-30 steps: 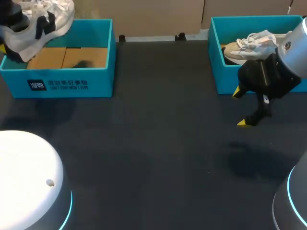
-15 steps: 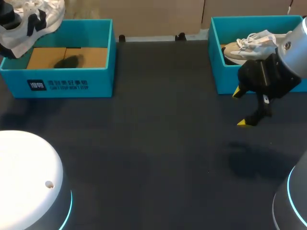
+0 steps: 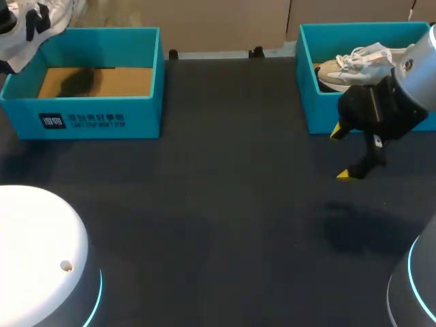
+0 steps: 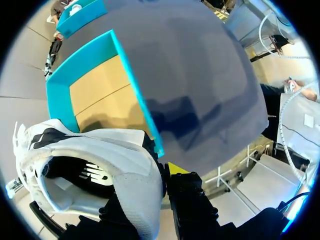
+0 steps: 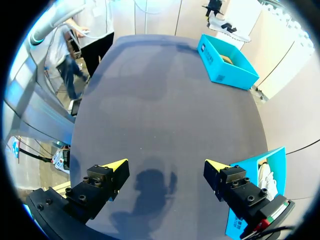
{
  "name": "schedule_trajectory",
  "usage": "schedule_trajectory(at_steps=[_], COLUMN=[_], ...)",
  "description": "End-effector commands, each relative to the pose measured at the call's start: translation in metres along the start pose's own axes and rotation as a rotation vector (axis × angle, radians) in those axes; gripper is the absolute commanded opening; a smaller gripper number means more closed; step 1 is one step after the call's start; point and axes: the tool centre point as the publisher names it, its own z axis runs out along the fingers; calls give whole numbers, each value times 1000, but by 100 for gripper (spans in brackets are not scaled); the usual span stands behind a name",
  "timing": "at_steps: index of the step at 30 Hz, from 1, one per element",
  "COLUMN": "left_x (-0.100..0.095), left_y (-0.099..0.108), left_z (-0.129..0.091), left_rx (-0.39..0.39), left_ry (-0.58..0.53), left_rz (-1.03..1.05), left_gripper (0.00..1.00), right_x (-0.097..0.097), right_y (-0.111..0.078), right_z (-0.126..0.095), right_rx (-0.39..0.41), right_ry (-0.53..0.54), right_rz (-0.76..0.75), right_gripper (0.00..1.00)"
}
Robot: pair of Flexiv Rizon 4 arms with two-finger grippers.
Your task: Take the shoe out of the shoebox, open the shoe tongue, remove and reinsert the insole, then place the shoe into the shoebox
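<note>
Your left gripper [image 4: 159, 175] is clamped on the white shoe [image 3: 24, 44], with only one yellow tip showing and the other hidden behind the shoe, which hangs above the far left corner of the left shoebox [image 3: 102, 119], mostly cut off in the head view. Your right gripper [image 3: 341, 153] hovers spread wide over the table [image 3: 225, 204] before the right shoebox [image 3: 317, 116], partly hiding its beige shoe [image 3: 347, 65]

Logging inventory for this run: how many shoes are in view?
2. A white-and-black sneaker hangs in the left gripper above the left teal cardboard shoebox; a beige lace-up sneaker lies in the right teal shoebox, whose hidden part might hold more.
</note>
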Motion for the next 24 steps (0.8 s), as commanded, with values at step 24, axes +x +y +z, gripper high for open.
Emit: schedule_trajectory(at_steps=[24], left_x=[-31], left_y=[10], left_z=[12], left_rx=[-2], left_ry=[11], left_rz=[-22], left_gripper=[0], right_x=[0], right_y=[0], right_z=[1], right_rx=[2], right_ry=[0], right_rz=[0], right_gripper=[100])
